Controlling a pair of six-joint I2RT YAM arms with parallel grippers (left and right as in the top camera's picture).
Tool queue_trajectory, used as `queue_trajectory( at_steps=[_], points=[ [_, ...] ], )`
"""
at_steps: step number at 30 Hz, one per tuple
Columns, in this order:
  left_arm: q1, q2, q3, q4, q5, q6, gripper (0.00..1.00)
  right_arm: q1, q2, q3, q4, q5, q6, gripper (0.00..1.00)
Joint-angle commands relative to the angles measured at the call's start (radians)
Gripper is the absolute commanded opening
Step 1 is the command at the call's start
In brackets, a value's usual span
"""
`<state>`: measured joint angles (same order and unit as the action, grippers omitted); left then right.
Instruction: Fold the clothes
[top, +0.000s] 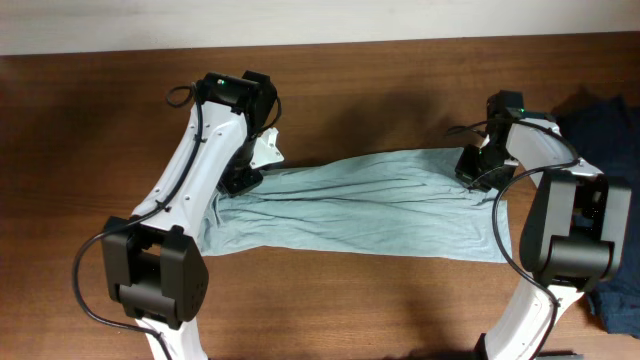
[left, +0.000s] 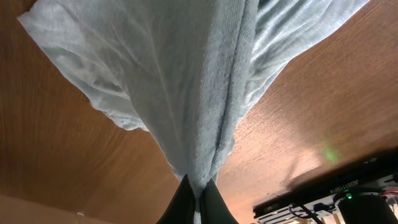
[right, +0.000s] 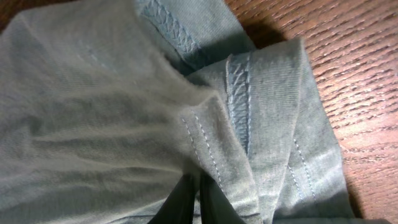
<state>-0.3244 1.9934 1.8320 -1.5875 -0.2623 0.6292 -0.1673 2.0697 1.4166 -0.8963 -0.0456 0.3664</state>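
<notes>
The left gripper (left: 198, 198) has its jaws pressed together on a gathered ridge of the shirt (top: 370, 205). The cloth fans away from the pinch in long pleats. The right gripper (right: 198, 194) is closed almost as tightly on a fold beside a double-stitched hem, and cloth bunches over both jaw tips.

From overhead the shirt is a long band on the table (top: 350, 90), with its long axis running side to side between the two grips. The left gripper holds the far left corner and the right gripper the far right one. Creases run lengthwise from one pinch to the other. The far edge runs nearly straight between the grips. The near edge lies almost straight and flat on the wood.

Bare wood lies open beyond the far edge up to the table's back edge, and a wide strip is free along the near side between the arms' bases. A dark garment (top: 610, 130) is heaped at the table's right side past the right arm and is cut off by the frame.

The left arm covers the shirt's left end, and the right arm and its cable cross the right end. The shirt does not reach the dark garment. Neither collar nor sleeves can be made out with certainty, and the nearest cloth in the right wrist view is blurred.
</notes>
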Motion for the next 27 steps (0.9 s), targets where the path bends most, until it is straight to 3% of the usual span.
queue_trajectory(
  at_steps=[1, 14, 19, 22, 24, 27],
  points=[
    [0.0, -0.029, 0.017, -0.016, 0.025, 0.016, 0.0, -0.004, 0.052, -0.02, -0.009, 0.059, 0.009, 0.1],
    [0.0, -0.029, 0.017, -0.071, 0.109, 0.015, 0.02, -0.004, 0.052, -0.02, -0.009, 0.058, 0.009, 0.1],
    [0.0, -0.029, 0.017, -0.072, 0.095, 0.014, 0.38, -0.004, 0.052, -0.02, -0.009, 0.058, 0.009, 0.1],
    [0.0, -0.029, 0.017, -0.072, 0.065, 0.011, 0.44, -0.004, 0.052, -0.02, -0.01, 0.058, 0.009, 0.1],
    [0.002, -0.029, 0.017, -0.045, -0.035, -0.061, 0.46, -0.004, 0.052, -0.02, -0.01, 0.058, 0.009, 0.1],
    [0.04, -0.029, 0.017, 0.047, -0.148, -0.178, 0.78, -0.004, 0.052, -0.02, -0.013, 0.058, 0.009, 0.1]
  ],
)
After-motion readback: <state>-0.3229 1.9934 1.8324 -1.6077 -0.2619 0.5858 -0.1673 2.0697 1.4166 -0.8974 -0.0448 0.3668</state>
